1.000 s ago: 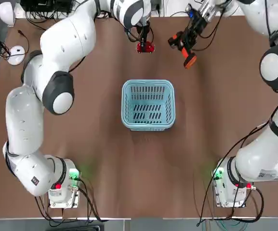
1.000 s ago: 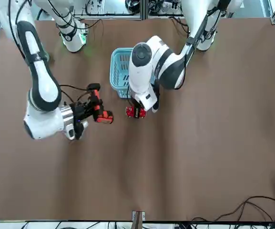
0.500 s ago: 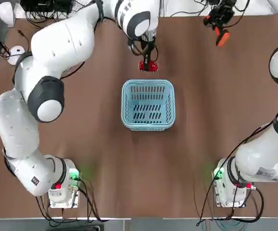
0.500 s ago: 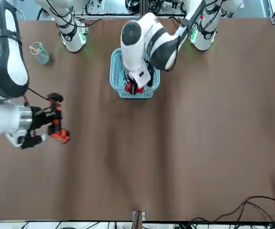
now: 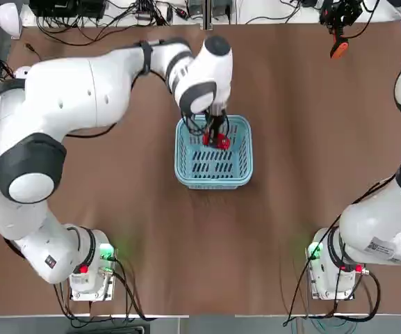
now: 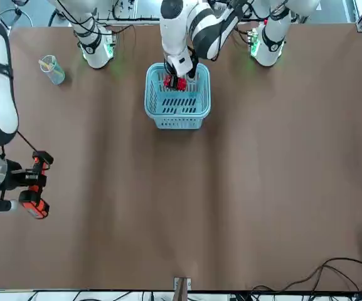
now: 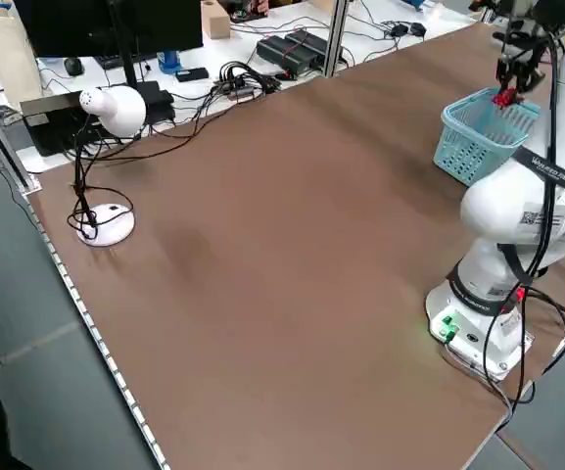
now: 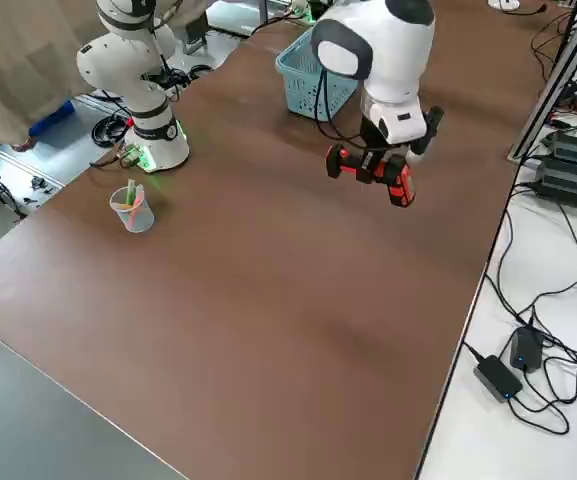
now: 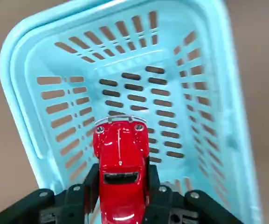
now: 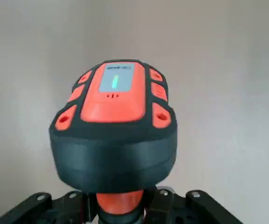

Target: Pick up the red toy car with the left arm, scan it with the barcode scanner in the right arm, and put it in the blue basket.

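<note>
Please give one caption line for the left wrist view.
Left gripper holds the red toy car above the blue basket.

Brown table (image 5: 269,209), filling most of the top view. Blue basket (image 5: 240,170) at upper centre. Two arm bases at lower left (image 5: 89,271) and lower right (image 5: 333,271). Plastic cup (image 6: 51,69) at upper left of the front view.

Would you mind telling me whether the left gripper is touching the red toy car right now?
Touching. The left wrist view shows the left gripper shut on the red toy car, fingers pressed against both its sides, above the blue basket.
</note>
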Available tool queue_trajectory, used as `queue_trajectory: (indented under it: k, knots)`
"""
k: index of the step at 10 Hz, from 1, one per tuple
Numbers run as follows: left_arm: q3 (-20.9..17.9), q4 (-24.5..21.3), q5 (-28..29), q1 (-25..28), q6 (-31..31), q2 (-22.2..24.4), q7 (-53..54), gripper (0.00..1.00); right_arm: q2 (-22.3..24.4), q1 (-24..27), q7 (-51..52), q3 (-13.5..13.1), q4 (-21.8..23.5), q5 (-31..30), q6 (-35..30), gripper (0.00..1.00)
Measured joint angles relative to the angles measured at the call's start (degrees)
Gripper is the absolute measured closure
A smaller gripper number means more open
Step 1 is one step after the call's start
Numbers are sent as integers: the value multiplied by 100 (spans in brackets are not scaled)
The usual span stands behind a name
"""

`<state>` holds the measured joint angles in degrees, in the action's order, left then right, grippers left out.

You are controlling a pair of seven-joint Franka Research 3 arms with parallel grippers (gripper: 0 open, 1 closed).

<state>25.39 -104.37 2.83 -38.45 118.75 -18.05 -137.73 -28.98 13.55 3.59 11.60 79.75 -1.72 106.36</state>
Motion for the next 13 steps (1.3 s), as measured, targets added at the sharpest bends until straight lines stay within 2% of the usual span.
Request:
queue_trajectory:
  k: [2,4,8,10,13]
  knots:
    - [10,-244,44,-12,318,-116,2,56,-105,-2,-25,-22,362,-76,706,67]
    - [7,-256,270,-15,552,-418,4,56,-174,2,-27,-92,700,-81,1237,67]
    - [4,-93,627,-16,794,-956,13,56,-309,4,-28,-285,1866,-87,2721,67]
    - [4,-43,754,-16,940,-1088,26,56,-334,4,-31,-319,2085,-87,2813,67]
    - [4,35,975,-17,967,-1255,48,56,-577,1,-190,-336,2145,-87,2970,67]
